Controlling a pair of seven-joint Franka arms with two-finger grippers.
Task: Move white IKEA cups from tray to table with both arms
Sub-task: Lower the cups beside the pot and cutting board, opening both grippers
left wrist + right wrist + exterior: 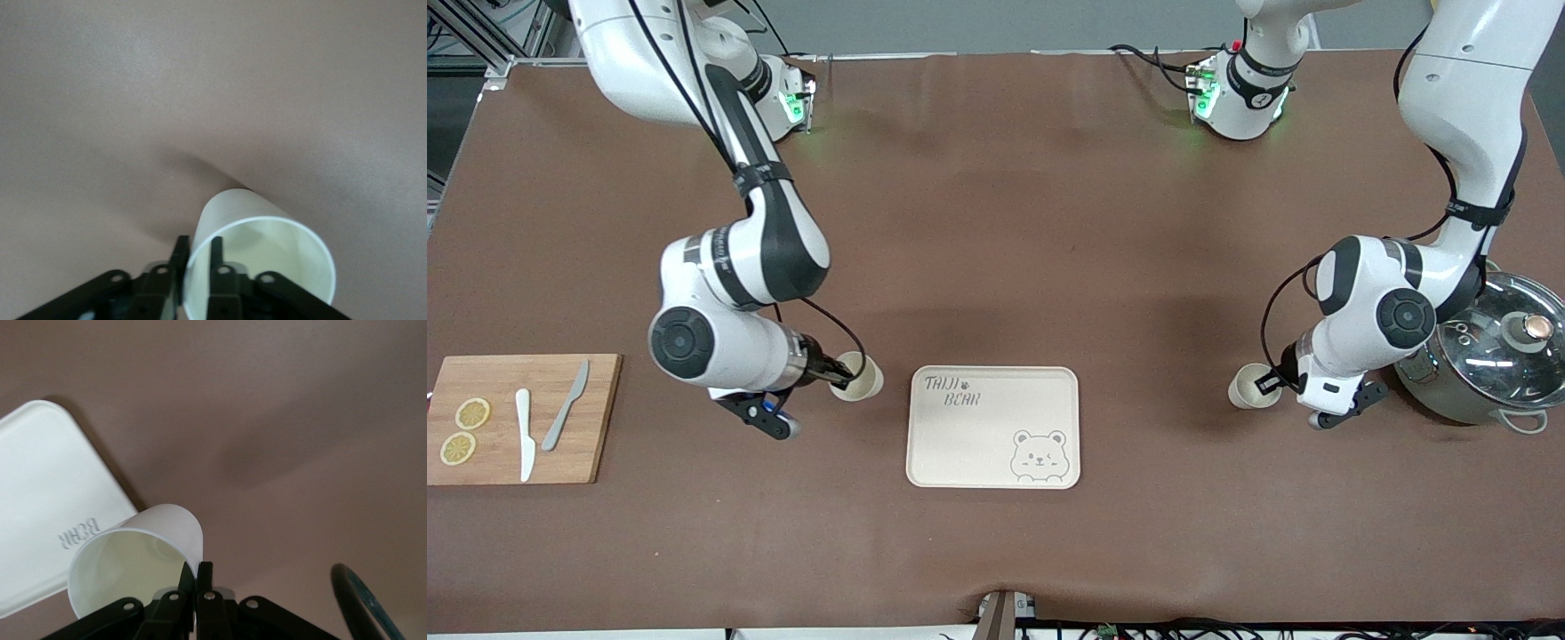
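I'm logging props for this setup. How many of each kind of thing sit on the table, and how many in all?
White cups: 2
Tray: 1
Wooden cutting board: 1
Knives: 2
Lemon slices: 2
Lidded steel pot: 1
Total: 9

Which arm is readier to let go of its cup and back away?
Left, I think. The left gripper straddles the left cup at its rim with a gap showing, and that cup is off the tray. The right gripper is pinched tight on the right cup.
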